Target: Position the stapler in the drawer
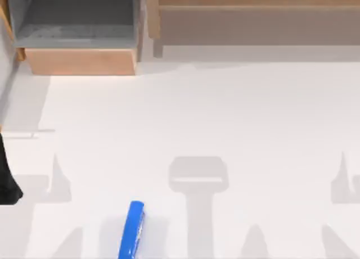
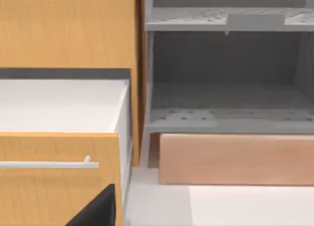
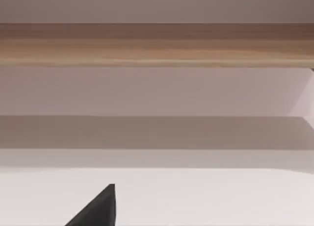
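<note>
Stapler flat on the white table, near the bottom edge of the top view, left of centre, rounded end toward the shelf side, pale strip along its right flank, untouched. Grey open shelf unit at upper left of the top view: light-wood base board facing the table, grey inside bare, nothing in it. Same shelf unit seen in the left wrist view, with an orange-wood cabinet beside it, its drawer already pulled open, white inside, a pale bar handle on the front. Long wooden ledge at upper right of the top view, also across the right wrist view. Left arm as a dark shape at the far left edge, well apart from the stapler; dark finger tip low in the left wrist view, another in the right wrist view. Finger state of both grippers: cannot tell. Step in hand, judged: very start, pick not yet begun, stapler and drawer well apart. Next move likely calls for the left gripper down over the stapler, jaws across its narrow width, firm pinch mid-body, lift clear of the front panel, then carry left and release over the white inside of the drawer.
</note>
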Action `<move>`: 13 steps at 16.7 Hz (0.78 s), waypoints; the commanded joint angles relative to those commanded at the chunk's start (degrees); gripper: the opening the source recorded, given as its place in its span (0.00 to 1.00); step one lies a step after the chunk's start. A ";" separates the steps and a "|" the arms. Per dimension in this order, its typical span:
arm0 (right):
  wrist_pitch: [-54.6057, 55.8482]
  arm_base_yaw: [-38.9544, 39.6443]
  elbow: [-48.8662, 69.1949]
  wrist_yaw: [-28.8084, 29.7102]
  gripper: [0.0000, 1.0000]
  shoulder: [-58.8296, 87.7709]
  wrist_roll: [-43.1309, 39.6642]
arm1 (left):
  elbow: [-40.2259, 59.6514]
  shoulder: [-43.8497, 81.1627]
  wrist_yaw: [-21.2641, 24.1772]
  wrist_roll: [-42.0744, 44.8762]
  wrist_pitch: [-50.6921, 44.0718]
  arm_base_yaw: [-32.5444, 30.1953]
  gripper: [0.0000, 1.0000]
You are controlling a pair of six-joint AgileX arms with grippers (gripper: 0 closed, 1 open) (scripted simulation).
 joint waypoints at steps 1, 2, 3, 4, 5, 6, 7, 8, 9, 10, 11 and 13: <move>0.00 0.00 0.00 0.00 1.00 0.00 0.00 | 0.00 0.00 0.00 0.00 0.00 0.00 1.00; 0.00 0.00 0.00 0.00 1.00 0.00 0.00 | 0.00 0.00 0.00 0.00 0.00 0.00 1.00; 0.00 0.00 0.00 0.00 1.00 0.00 0.00 | 0.33 0.56 0.00 -0.20 -0.30 -0.27 1.00; 0.00 0.00 0.00 0.00 1.00 0.00 0.00 | 1.01 1.72 -0.01 -0.63 -0.92 -0.82 1.00; 0.00 0.00 0.00 0.00 1.00 0.00 0.00 | 2.03 3.46 -0.02 -1.27 -1.84 -1.65 1.00; 0.00 0.00 0.00 0.00 1.00 0.00 0.00 | 3.36 5.72 -0.03 -2.10 -3.05 -2.73 1.00; 0.00 0.00 0.00 0.00 1.00 0.00 0.00 | 4.97 8.46 -0.05 -3.11 -4.52 -4.04 1.00; 0.00 0.00 0.00 0.00 1.00 0.00 0.00 | 6.84 11.64 -0.07 -4.28 -6.22 -5.57 1.00; 0.00 0.00 0.00 0.00 1.00 0.00 0.00 | 8.94 15.21 -0.09 -5.60 -8.12 -7.28 1.00; 0.00 0.00 0.00 0.00 1.00 0.00 0.00 | 11.25 19.12 -0.11 -7.04 -10.22 -9.15 1.00; 0.00 0.00 0.00 0.00 1.00 0.00 0.00 | 13.72 23.31 -0.13 -8.58 -12.46 -11.17 1.00; 0.00 0.00 0.00 0.00 1.00 0.00 0.00 | 19.07 32.38 -0.18 -11.93 -17.32 -15.52 1.00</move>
